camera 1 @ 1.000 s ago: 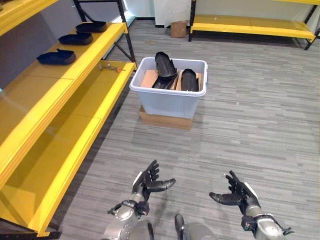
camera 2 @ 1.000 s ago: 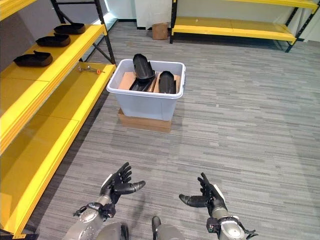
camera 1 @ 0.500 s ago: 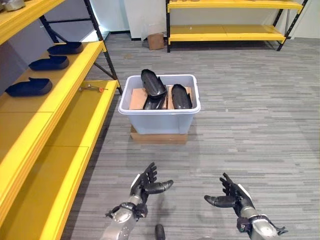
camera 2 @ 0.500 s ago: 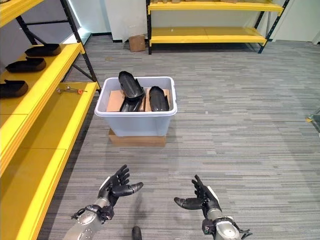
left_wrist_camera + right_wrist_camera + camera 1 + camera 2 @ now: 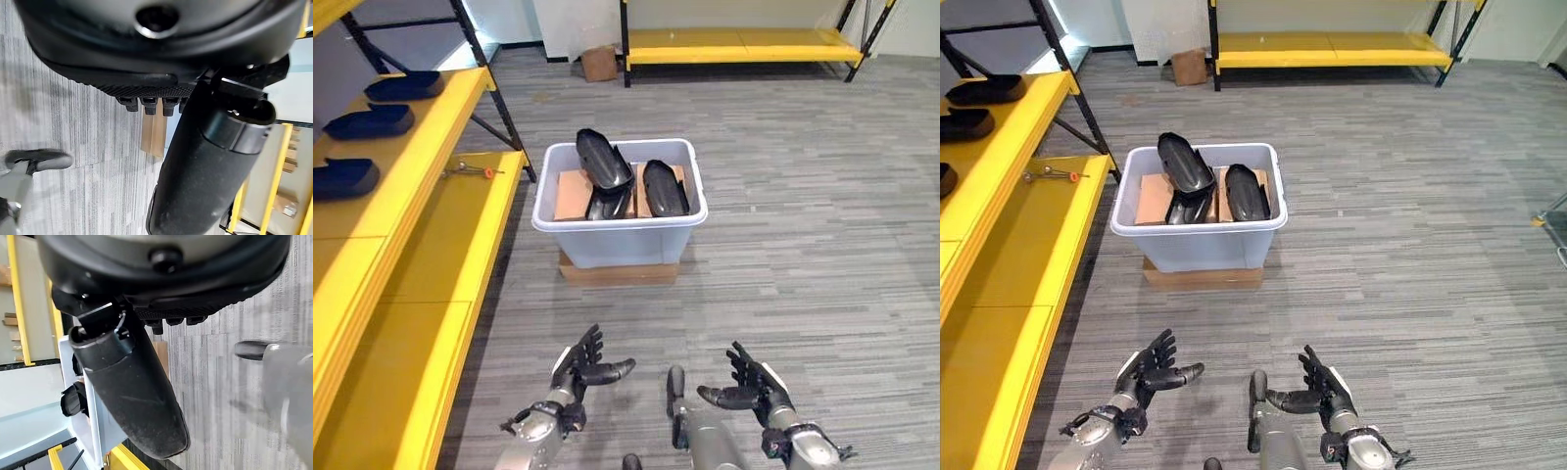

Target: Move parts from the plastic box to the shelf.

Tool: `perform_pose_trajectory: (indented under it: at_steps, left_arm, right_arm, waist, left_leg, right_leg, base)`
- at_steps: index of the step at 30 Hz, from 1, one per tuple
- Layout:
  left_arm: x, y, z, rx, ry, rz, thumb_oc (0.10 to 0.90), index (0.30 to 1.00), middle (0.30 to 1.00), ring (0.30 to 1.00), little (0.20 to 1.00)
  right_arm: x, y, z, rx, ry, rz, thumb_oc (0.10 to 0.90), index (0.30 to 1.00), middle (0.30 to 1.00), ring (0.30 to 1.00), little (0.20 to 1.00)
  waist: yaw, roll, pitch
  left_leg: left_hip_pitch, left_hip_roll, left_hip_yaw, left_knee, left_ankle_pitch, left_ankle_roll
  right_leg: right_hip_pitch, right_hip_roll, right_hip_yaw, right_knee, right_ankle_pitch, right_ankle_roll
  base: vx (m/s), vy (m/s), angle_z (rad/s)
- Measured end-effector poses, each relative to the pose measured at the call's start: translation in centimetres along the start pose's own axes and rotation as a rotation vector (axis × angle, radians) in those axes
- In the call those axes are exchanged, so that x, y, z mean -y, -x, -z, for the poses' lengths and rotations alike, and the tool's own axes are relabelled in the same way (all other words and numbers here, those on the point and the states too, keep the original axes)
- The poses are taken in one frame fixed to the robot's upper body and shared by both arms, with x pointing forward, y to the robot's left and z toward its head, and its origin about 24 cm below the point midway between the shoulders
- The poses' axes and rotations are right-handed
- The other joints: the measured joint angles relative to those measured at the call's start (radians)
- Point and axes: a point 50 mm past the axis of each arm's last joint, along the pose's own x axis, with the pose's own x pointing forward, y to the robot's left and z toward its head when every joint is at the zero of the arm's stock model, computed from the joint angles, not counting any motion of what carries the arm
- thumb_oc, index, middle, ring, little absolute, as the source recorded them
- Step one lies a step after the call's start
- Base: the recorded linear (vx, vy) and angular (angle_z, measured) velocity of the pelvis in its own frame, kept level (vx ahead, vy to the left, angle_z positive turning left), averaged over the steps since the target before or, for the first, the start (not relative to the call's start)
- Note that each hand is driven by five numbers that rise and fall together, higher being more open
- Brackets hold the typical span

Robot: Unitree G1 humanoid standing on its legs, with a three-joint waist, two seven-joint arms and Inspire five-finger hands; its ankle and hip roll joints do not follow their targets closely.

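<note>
Parts [image 5: 664,187] sit in the plastic box [image 5: 620,231] ahead; we hold left hand [image 5: 579,364] and right hand [image 5: 751,388] low, fingers spread, empty. We judge this the approach: next, reach in, then carry to the shelf [image 5: 421,137].

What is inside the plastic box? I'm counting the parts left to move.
The plastic box holds black parts lying on brown cardboard. Three parts show; anything beneath them is covered.
</note>
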Motion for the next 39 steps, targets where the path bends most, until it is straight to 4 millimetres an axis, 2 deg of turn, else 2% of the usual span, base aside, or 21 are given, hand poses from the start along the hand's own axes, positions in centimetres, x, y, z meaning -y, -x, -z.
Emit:
perform_pose_trajectory:
  at_steps: [3,4,5,6,8,9,10,13,14,17,18,19,20,21,23,24,25,27,30,33,39]
  left_arm:
    - [1.6,-0.4,0.4,-0.008,0.030,0.035,0.900,1.000,1.000,1.000,1.000]
    - [2.1,-0.6,0.1,0.003,0.031,0.062,0.900,1.000,1.000,1.000,1.000]
    - [2.7,-0.9,-0.2,0.017,0.041,0.077,0.900,1.000,1.000,1.000,1.000]
    - [2.7,-1.0,-0.5,0.023,0.038,0.079,0.900,1.000,1.000,1.000,1.000]
    - [2.7,-1.3,-0.8,0.032,0.037,0.080,0.900,1.000,1.000,1.000,1.000]
    - [2.8,-1.2,-0.7,0.035,0.045,0.078,0.900,1.000,1.000,1.000,1.000]
    - [2.7,-1.2,-0.7,0.035,0.045,0.076,0.900,1.000,1.000,1.000,1.000]
    - [2.6,-1.1,-0.7,0.035,0.048,0.070,0.900,1.000,1.000,1.000,1.000]
    - [2.2,-0.8,-0.2,0.026,0.058,0.050,0.900,1.000,1.000,1.000,1.000]
    - [1.7,-0.2,0.9,-0.014,0.063,0.030,0.900,1.000,1.000,1.000,1.000]
    - [1.8,-0.2,1.0,-0.022,0.062,0.031,0.900,1.000,1.000,1.000,1.000]
    - [2.0,-0.3,1.3,-0.036,0.058,0.038,0.900,1.000,1.000,1.000,1.000]
    - [3.4,-0.3,1.8,-0.030,0.124,0.046,0.900,1.000,1.000,1.000,1.000]
    - [4.2,-1.6,1.7,-0.058,0.111,0.064,0.900,1.000,1.000,1.000,1.000]
    - [4.4,-1.9,1.0,-0.033,0.100,0.077,0.900,1.000,1.000,1.000,1.000]
    - [4.4,-1.7,1.0,-0.028,0.104,0.077,0.900,1.000,1.000,1.000,1.000]
    - [4.2,-1.4,1.1,-0.022,0.104,0.078,0.900,1.000,1.000,1.000,1.000]
    - [3.4,-0.7,1.4,-0.027,0.091,0.066,0.900,1.000,1.000,1.000,1.000]
    - [2.7,-0.3,1.8,-0.042,0.080,0.045,0.900,1.000,1.000,1.000,1.000]
    - [1.1,0.0,1.5,-0.042,0.036,0.016,0.900,1.000,1.000,1.000,1.000]
    - [-0.8,0.2,0.7,-0.022,-0.007,-0.032,0.900,1.000,1.000,1.000,1.000]
  right_arm:
    - [0.5,0.3,0.3,-0.017,0.014,0.011,0.900,1.000,1.000,1.000,1.000]
    - [0.8,0.3,0.1,-0.013,0.022,0.013,0.900,1.000,1.000,1.000,1.000]
    - [1.2,-0.3,-1.1,0.019,0.051,0.014,0.900,1.000,1.000,1.000,1.000]
    - [1.3,-0.6,-1.7,0.037,0.061,0.012,0.900,1.000,1.000,1.000,1.000]
    - [1.5,-1.0,-2.6,0.070,0.064,0.018,0.900,1.000,1.000,1.000,1.000]
    - [1.8,-1.1,-3.1,0.087,0.061,0.025,0.900,1.000,1.000,1.000,1.000]
    - [1.9,-1.2,-3.5,0.108,0.055,0.028,0.900,1.000,1.000,1.000,1.000]
    - [2.2,-1.0,-3.2,0.092,0.065,0.031,0.900,1.000,1.000,1.000,1.000]
    - [2.0,-0.7,-2.7,0.080,0.053,0.038,0.900,1.000,1.000,1.000,1.000]
    - [1.9,-0.3,-1.8,0.055,0.038,0.049,0.900,1.000,1.000,1.000,1.000]
    - [2.0,-0.2,-1.4,0.040,0.036,0.056,0.900,1.000,1.000,1.000,1.000]
    - [2.2,0.2,-0.8,0.019,0.030,0.069,0.900,1.000,1.000,1.000,1.000]
    - [3.5,0.5,-2.8,0.074,0.117,0.057,0.900,1.000,1.000,1.000,1.000]
    - [5.1,0.9,-3.2,0.081,0.128,0.120,0.900,1.000,1.000,1.000,1.000]
    - [5.6,1.3,-2.1,0.025,0.119,0.159,0.900,1.000,1.000,1.000,1.000]
    - [5.6,1.5,-1.7,0.013,0.116,0.160,0.900,1.000,1.000,1.000,1.000]
    - [5.5,1.8,-1.3,0.001,0.110,0.156,0.900,1.000,1.000,1.000,1.000]
    - [4.5,2.0,-0.1,-0.023,0.068,0.141,0.900,1.000,1.000,1.000,1.000]
    - [3.9,1.7,-0.2,-0.011,0.055,0.118,0.900,1.000,1.000,1.000,1.000]
    - [2.3,0.9,-0.4,0.008,0.021,0.072,0.900,1.000,1.000,1.000,1.000]
    - [0.8,-0.5,-1.8,0.061,0.019,0.018,0.900,1.000,1.000,1.000,1.000]
  waist:
    - [-0.031,0.053,-0.015]
    - [-0.028,0.049,-0.019]
    - [-0.026,0.066,-0.028]
    - [-0.027,0.069,-0.028]
    - [-0.028,0.063,-0.028]
    - [-0.019,0.058,-0.028]
    - [-0.012,0.054,-0.026]
    - [0.010,0.012,-0.007]
    - [0.033,-0.028,0.011]
    - [0.027,-0.043,0.018]
    - [0.025,-0.049,0.022]
    - [0.025,-0.032,0.028]
    - [0.011,0.110,0.027]
    - [-0.029,0.156,0.037]
    - [-0.024,0.115,0.036]
    - [-0.031,0.113,0.035]
    - [-0.027,0.105,0.026]
    - [-0.007,0.078,-0.030]
    - [0.013,0.082,-0.049]
    - [0.044,0.022,-0.058]
    - [0.072,0.014,-0.067]
  left_leg:
    - [0.054,0.059,-0.046,0.024,-0.037,-0.039]
    - [0.062,0.061,-0.038,0.050,-0.032,-0.048]
    - [0.043,0.088,-0.024,0.132,-0.024,-0.061]
    - [0.026,0.095,-0.024,0.191,-0.016,-0.077]
    - [-0.051,0.103,-0.021,0.407,0.009,-0.127]
    - [-0.162,0.120,-0.036,0.652,0.043,-0.208]
    - [-0.259,0.126,-0.067,0.794,0.065,-0.242]
    - [-0.407,0.085,-0.130,1.013,0.122,-0.240]
    - [-0.461,0.088,-0.080,0.962,0.106,-0.172]
    - [-0.493,0.134,-0.024,0.639,0.126,-0.154]
    - [-0.507,0.126,-0.022,0.641,0.158,-0.150]
    - [-0.490,0.142,-0.006,0.532,0.170,-0.108]
    - [-0.439,0.293,-0.040,0.149,0.210,-0.070]
    - [-0.432,0.336,-0.049,0.002,0.244,-0.135]
    - [-0.424,0.306,-0.047,0.065,0.247,-0.138]
    - [-0.406,0.304,-0.030,0.074,0.246,-0.137]
    - [-0.385,0.301,-0.024,0.076,0.243,-0.133]
    - [-0.327,0.262,0.023,0.060,0.257,-0.114]
    - [-0.207,0.205,0.078,-0.005,0.297,-0.044]
    - [-0.200,0.142,0.090,-0.005,0.270,-0.029]
    - [-0.206,0.051,0.095,-0.005,0.194,0.001]
  right_leg:
    - [0.052,0.057,0.035,0.037,0.073,-0.046]
    - [0.071,0.061,0.036,0.045,0.108,-0.097]
    - [0.096,0.076,0.025,0.058,0.066,-0.137]
    - [0.114,0.081,0.021,0.054,0.042,-0.141]
    - [0.167,0.079,0.020,0.031,0.025,-0.149]
    - [0.208,0.079,0.027,0.028,0.017,-0.177]
    - [0.229,0.088,0.030,0.039,-0.014,-0.179]
    - [0.286,0.091,0.082,0.035,-0.047,-0.201]
    - [0.333,0.080,0.114,0.001,-0.052,-0.205]
    - [0.381,0.103,0.101,-0.024,-0.047,-0.201]
    - [0.397,0.103,0.097,-0.023,-0.049,-0.198]
    - [0.391,0.115,0.123,0.025,-0.098,-0.023]
    - [0.241,0.145,0.177,0.265,-0.245,-0.191]
    - [0.278,0.064,0.100,0.214,-0.192,-0.109]
    - [0.318,0.029,0.110,0.185,-0.205,-0.109]
    - [0.354,0.034,0.111,0.145,-0.212,-0.079]
    - [0.373,0.033,0.111,0.129,-0.207,-0.093]
    - [0.409,0.040,0.112,0.072,-0.195,-0.075]
    - [0.437,0.040,0.121,0.074,-0.227,-0.035]
    - [0.401,-0.024,0.158,0.138,-0.256,-0.002]
    - [0.345,-0.115,0.190,0.223,-0.289,0.052]
  base:
    - [0.20,-0.118,0.60]
    - [0.37,-0.262,0.51]
    - [0.34,-0.272,0.20]
    - [0.34,-0.312,0.10]
    - [0.14,-0.165,0.02]
    - [0.22,-0.195,-0.23]
    - [0.28,-0.235,-0.35]
    - [0.28,-0.117,-0.36]
    - [0.19,-0.001,-0.60]
    - [0.20,0.061,-0.38]
    - [0.38,0.192,-0.29]
    - [0.39,0.250,-0.78]
    - [0.39,0.249,-0.60]
    - [0.50,0.298,-0.51]
    - [0.32,0.191,0.05]
    - [0.20,0.137,0.07]
    - [0.30,0.210,0.09]
    - [0.32,0.245,-0.02]
    - [0.20,0.203,-0.03]
    - [0.16,0.211,-0.13]
    - [0.10,0.163,-0.01]
